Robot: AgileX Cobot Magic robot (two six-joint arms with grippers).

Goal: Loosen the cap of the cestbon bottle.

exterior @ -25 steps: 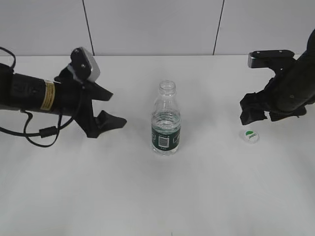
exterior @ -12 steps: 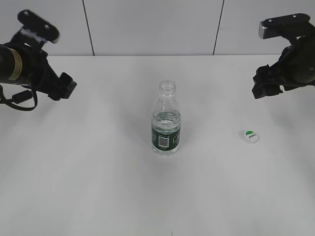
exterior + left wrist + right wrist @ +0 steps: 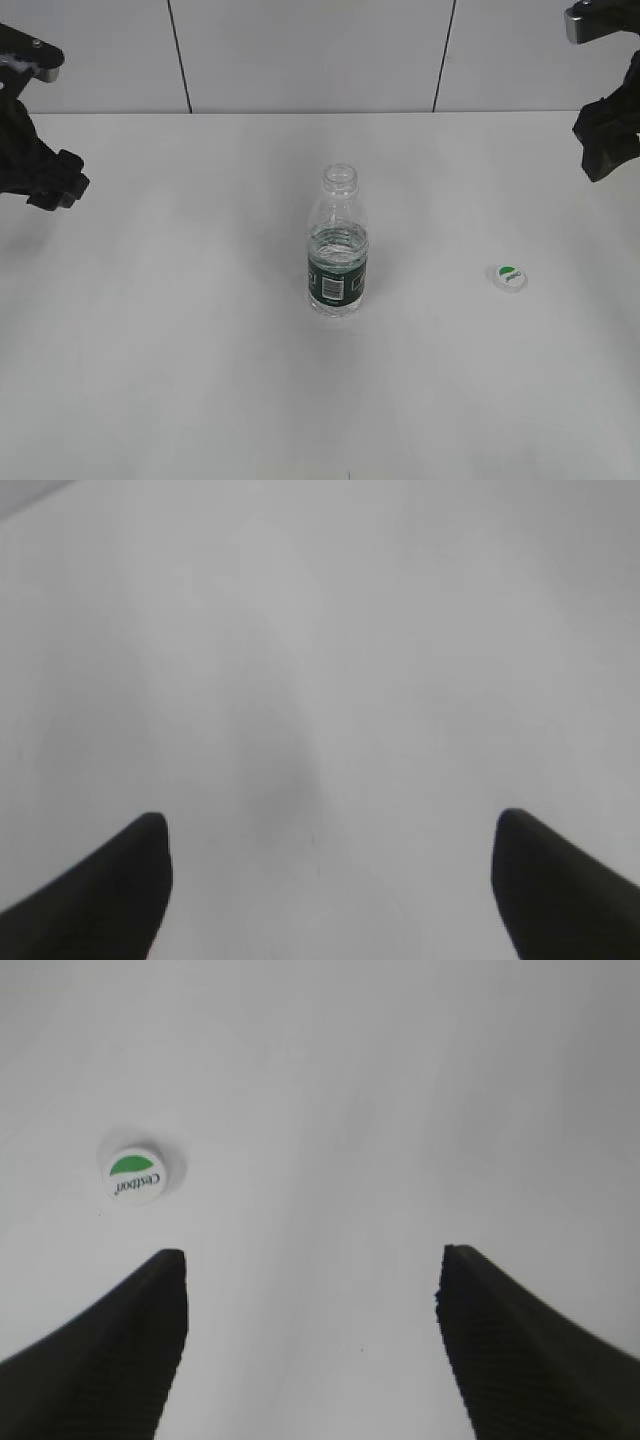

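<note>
The cestbon bottle (image 3: 337,250) stands upright in the middle of the white table, its neck bare and uncapped. The cap (image 3: 509,277) lies flat on the table to the bottle's right, green mark up; it also shows in the right wrist view (image 3: 134,1172). My left gripper (image 3: 48,183) is at the far left edge, well away from the bottle, open and empty (image 3: 330,825). My right gripper (image 3: 603,150) is at the far right, raised above and behind the cap, open and empty (image 3: 312,1260).
The white table (image 3: 200,350) spreads around the bottle. A pale panelled wall (image 3: 300,50) rises behind the table's back edge.
Both arms have drawn back from the bottle, the left one to the far left edge, the right one up and to the far right. Bottle and cap have not moved.
</note>
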